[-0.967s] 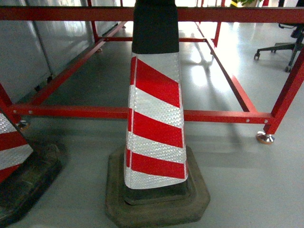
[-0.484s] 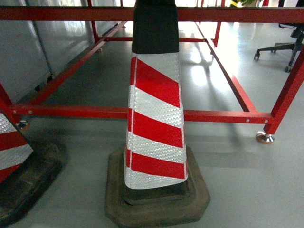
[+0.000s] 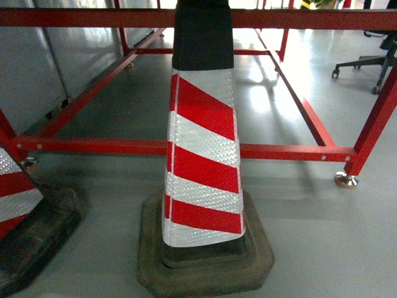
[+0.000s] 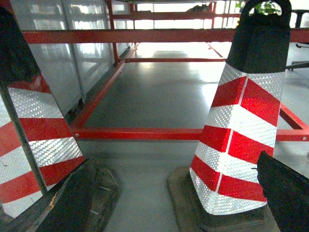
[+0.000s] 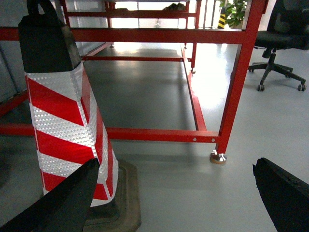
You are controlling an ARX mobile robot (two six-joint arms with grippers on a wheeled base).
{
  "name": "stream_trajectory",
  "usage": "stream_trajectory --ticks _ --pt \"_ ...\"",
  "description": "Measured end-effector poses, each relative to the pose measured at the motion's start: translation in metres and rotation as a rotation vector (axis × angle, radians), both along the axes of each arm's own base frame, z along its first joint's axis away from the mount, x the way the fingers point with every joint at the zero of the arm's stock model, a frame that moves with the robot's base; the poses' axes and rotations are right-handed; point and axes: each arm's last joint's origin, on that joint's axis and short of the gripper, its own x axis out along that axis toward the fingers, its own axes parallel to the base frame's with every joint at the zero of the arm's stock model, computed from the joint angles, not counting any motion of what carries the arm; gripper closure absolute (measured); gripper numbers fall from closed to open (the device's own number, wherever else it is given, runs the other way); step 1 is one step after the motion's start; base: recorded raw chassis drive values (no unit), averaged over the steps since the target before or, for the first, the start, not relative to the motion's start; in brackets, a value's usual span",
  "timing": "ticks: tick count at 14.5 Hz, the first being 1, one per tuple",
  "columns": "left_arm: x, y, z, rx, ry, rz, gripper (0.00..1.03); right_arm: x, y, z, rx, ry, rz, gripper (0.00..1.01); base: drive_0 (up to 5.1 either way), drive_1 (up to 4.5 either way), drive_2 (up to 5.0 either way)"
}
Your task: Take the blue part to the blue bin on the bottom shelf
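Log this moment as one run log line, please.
view: striped cone before red frame | blue part, blue bin, shelf: not in view | left tool: open, empty | right tool: open, empty

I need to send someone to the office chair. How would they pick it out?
Start at the red metal frame behind the striped cone. Past the frame's right post stands the office chair, on the grey floor. It alone is black with a star base on castors.
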Motion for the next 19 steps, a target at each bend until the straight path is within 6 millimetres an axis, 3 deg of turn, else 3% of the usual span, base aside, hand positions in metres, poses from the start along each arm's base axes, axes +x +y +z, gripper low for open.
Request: stream_trajectory --ticks 19 --pt "0.0000 0.0000 0.0000 0.000 0.000 0.001 0.05 0.0000 0.0000 -0.0001 0.000 0.001 0.000 0.03 0.0 0.00 0.0"
